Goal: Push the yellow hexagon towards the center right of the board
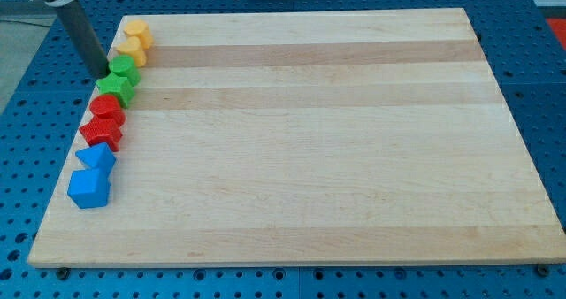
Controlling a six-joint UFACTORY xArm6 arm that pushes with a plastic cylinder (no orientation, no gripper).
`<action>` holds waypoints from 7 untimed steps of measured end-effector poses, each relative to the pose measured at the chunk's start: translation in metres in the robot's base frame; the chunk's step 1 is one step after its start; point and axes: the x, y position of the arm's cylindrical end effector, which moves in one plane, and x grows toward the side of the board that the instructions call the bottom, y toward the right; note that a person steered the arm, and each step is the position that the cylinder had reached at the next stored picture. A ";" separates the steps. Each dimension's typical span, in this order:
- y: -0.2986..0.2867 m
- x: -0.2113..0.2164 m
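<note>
My tip, at the end of the tilted dark rod, holding nothing, sits just left of the green cylinder block on the pale wooden board.

I have only the lower stretch of my arm in the camera view: a straight dark rod coming in from the view's top left corner, where a paler, rounded mount holds its upper end right at the frame edge. The rod leans, its upper end further to the view's left and its lower end slanting toward the view's right and bottom. My tip sits low at the view's far left, upper part. The rest of my arm is out of frame.
</note>
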 end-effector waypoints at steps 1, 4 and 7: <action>0.000 -0.051; 0.014 -0.071; 0.202 -0.043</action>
